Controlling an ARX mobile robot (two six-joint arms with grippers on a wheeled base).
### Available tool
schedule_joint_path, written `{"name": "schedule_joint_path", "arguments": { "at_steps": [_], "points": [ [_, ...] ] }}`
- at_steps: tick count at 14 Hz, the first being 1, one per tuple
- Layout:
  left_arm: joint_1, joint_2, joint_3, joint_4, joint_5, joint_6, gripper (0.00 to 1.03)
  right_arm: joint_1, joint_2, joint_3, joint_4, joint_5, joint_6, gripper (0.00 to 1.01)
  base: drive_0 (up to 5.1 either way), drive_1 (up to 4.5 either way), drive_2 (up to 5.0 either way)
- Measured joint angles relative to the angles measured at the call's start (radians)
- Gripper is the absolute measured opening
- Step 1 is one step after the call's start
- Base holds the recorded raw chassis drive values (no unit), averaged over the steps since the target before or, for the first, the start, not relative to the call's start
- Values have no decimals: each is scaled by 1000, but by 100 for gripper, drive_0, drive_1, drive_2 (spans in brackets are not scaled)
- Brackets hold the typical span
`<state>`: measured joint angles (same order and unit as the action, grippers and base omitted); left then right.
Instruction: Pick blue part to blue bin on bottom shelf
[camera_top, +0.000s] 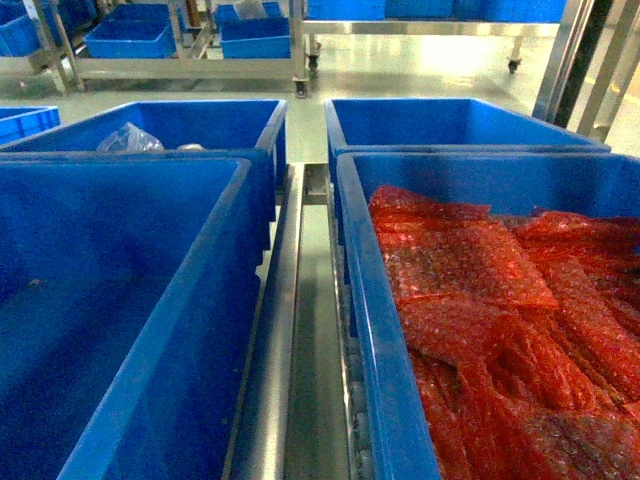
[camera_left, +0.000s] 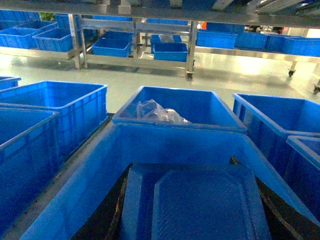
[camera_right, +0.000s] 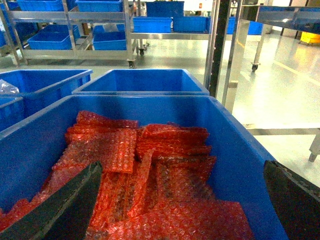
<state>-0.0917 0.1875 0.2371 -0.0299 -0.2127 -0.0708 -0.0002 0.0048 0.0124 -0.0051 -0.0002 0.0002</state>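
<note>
Left gripper (camera_left: 185, 192): only dark slivers of its fingers show, low in the left wrist view. A flat moulded blue piece, taken to be the blue part (camera_left: 200, 212), fills the span between them. Cannot tell whether the fingers are clamped on it or it merely lies under them.

Right gripper (camera_right: 181, 167): fingers spread wide with nothing between them, poised over red bubble-wrap bags (camera_right: 150, 165). Neither gripper shows in the head view.

Landmark: centre rail (camera_top: 290, 330) of the bottom shelf (camera_top: 352, 400).
- Left of the rail, near: a blue bin (camera_top: 190, 330), floor bare as far as the head view shows. Probably the target. The left wrist camera looks along it.
- Left of the rail, far: a second bin (camera_top: 255, 125) with a clear plastic bag (camera_top: 128, 138) in it.
- Right of the rail, near: a bin (camera_top: 375, 330) heaped with the red bags.
- Right of the rail, far: a bin (camera_top: 440, 115), contents out of sight.
- Beyond the rail, across the floor: steel racks (camera_top: 190, 68) carrying more blue bins.

Progress, as a judgement: the part sits at or just above the near left bin, but nothing confirms release, so the drop reads as unfinished or unverified.

Obstructions: the tall bin walls close beside the fingers. Everything being blue on blue also makes the part hard to pick out.
</note>
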Motion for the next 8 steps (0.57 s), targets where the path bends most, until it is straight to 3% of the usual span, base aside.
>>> {"name": "schedule_joint_path", "arguments": {
  "at_steps": [8],
  "points": [
    [0,0,0,0,0,0,44,0,0,0,0,0,0,98,0,0,0]
  ]
}}
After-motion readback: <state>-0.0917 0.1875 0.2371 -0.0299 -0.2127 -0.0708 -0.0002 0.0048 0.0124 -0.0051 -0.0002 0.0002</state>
